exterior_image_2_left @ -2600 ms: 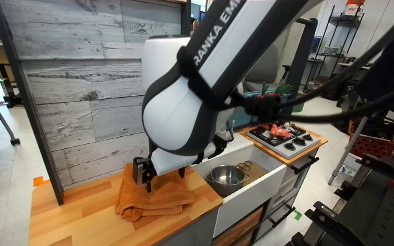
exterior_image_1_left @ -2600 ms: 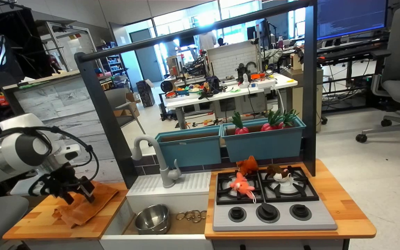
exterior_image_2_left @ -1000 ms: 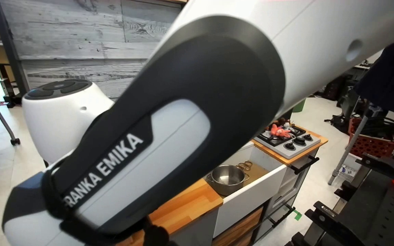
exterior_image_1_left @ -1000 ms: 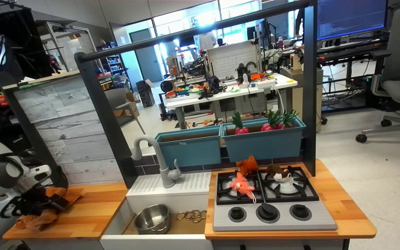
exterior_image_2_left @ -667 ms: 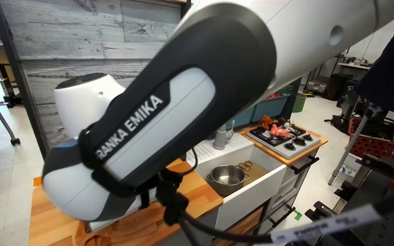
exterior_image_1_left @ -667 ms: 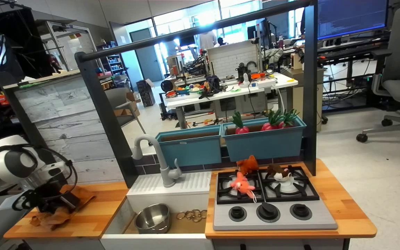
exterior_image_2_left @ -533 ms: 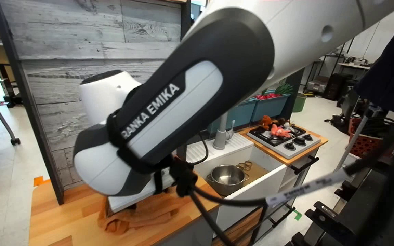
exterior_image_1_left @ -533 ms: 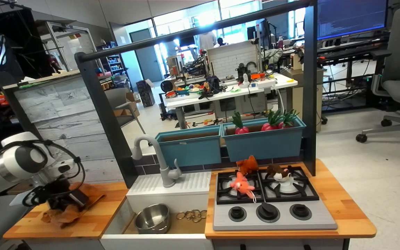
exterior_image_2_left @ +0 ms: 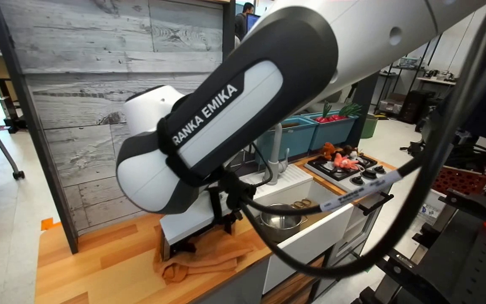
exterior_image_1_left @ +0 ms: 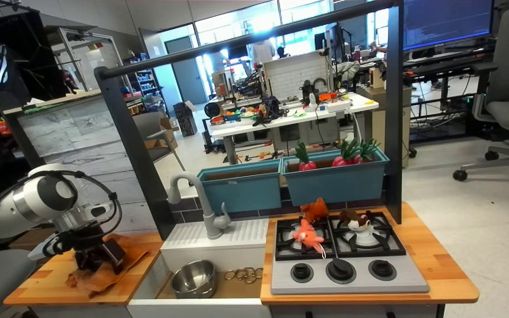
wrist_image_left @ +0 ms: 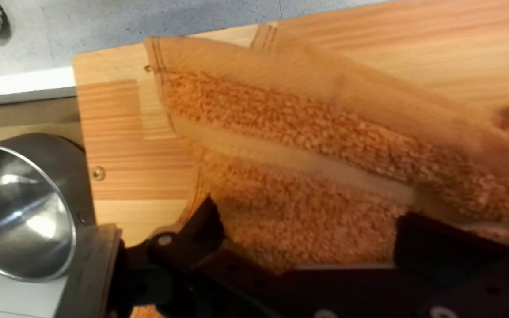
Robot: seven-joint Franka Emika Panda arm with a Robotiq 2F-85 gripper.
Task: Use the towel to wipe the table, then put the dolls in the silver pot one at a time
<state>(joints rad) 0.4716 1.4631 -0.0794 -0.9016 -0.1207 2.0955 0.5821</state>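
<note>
The towel [wrist_image_left: 281, 110] looks kinda rumpled: orange, fuzzy terry with smoother bands and a stitched hem, sprawled across the middle of the wrist view on the wooden tabletop [wrist_image_left: 117, 145]. The pincer [wrist_image_left: 309, 221] is spread wide over it, bottom of frame.

The arm [exterior_image_2_left: 234, 114] points its widely spread hand [wrist_image_left: 308, 215] downward.

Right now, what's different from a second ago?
The end effector and the towel under it have shifted along the table toward the sink. The end effector stands open; I see no grip taken or released. Unchanged: the silver pot in the sink, the dolls at the stove.
</note>
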